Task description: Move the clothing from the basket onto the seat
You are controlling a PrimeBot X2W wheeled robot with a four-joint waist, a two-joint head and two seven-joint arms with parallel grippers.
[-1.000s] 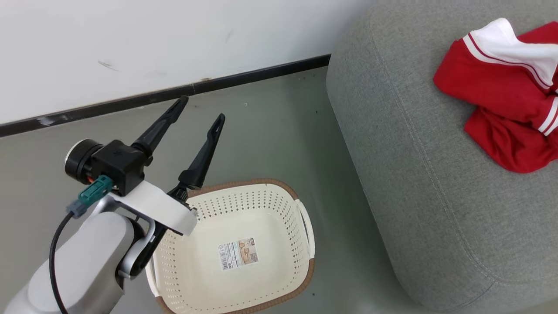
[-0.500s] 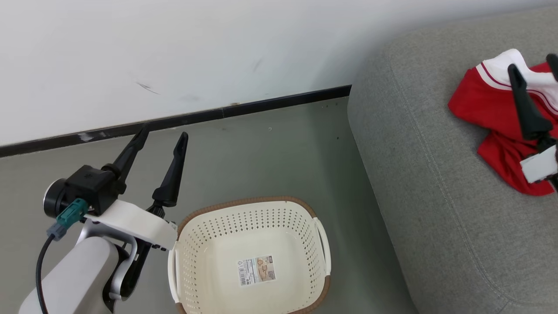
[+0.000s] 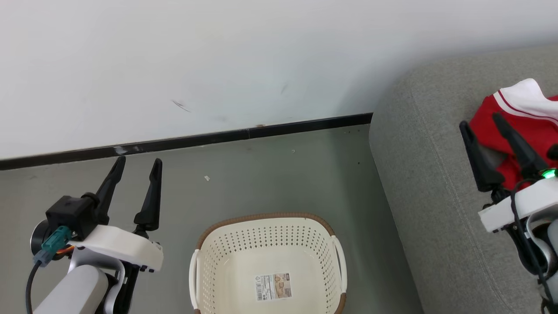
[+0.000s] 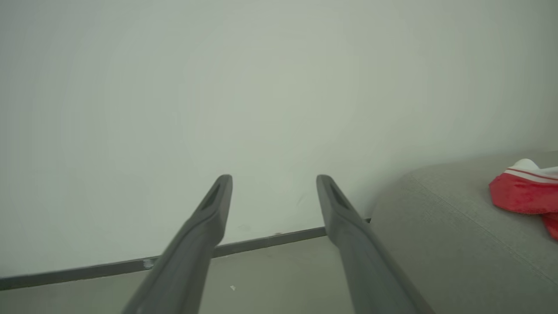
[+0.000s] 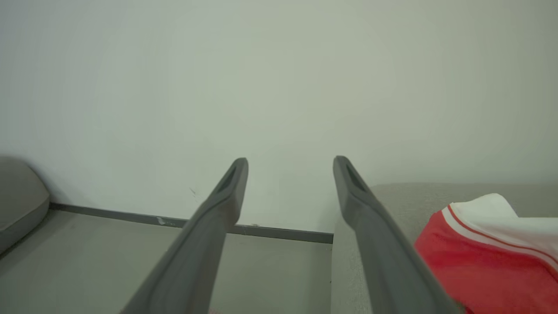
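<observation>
The cream basket [image 3: 261,217] stands on the floor at the bottom middle of the head view, holding nothing but a barcode sticker [image 3: 273,286]. Red-and-white clothing [image 3: 534,126] lies bunched on the grey seat [image 3: 418,183] at the right edge. My right gripper [image 3: 479,121] is open above the seat, just in front of the clothing, nothing between its fingers. My left gripper [image 3: 138,161] is open over the floor, left of the basket. In the left wrist view, the left gripper [image 4: 274,179] points at the wall, with the clothing [image 4: 518,194] far right. In the right wrist view, the right gripper [image 5: 290,160] has the clothing [image 5: 479,257] beside its right finger.
A white wall [image 3: 218,65] with a dark skirting strip [image 3: 244,134] runs behind the basket. Grey floor [image 3: 261,174] lies between the wall, the basket and the seat. Another grey cushion edge [image 5: 22,196] shows at the left of the right wrist view.
The head camera has shifted, so the whole scene sits lower and further right. My left gripper has drawn back from over the basket to its left. My right gripper has come into view by the clothing.
</observation>
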